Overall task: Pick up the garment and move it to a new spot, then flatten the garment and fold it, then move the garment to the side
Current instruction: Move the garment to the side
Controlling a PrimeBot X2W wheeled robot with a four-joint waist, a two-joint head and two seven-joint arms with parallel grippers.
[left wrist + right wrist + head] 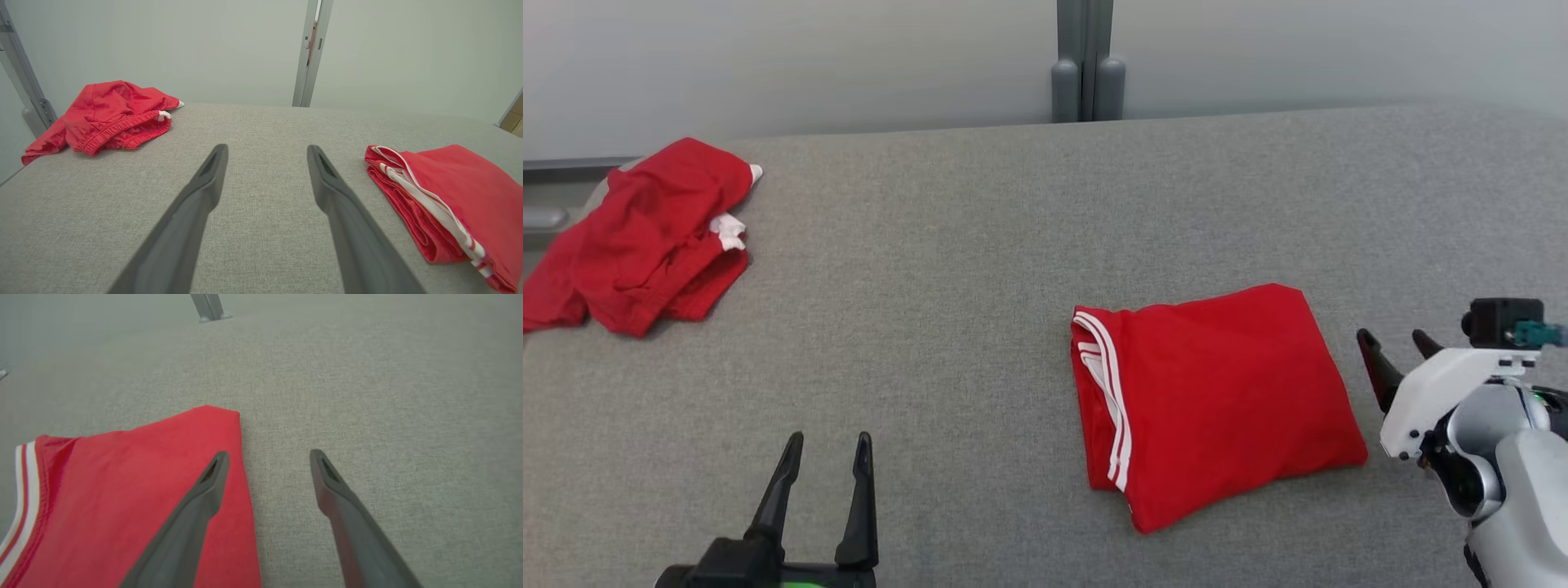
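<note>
A red garment (1217,392) with white stripes lies folded into a neat rectangle on the grey fabric surface (931,286), right of the middle. It also lies at the right of the left wrist view as the folded garment (461,183) and at the lower left of the right wrist view as the folded garment (122,490). My right gripper (1392,339) hovers open just beside its right edge, one finger over the cloth, holding nothing (269,455). My left gripper (829,445) stands open near the front edge, well left of the garment, with nothing in it (267,149).
A second red garment (645,237) lies crumpled at the far left corner, its elastic waistband showing (110,114). A grey post (1086,73) rises behind the back edge against a pale wall. Bare grey surface stretches between the two garments.
</note>
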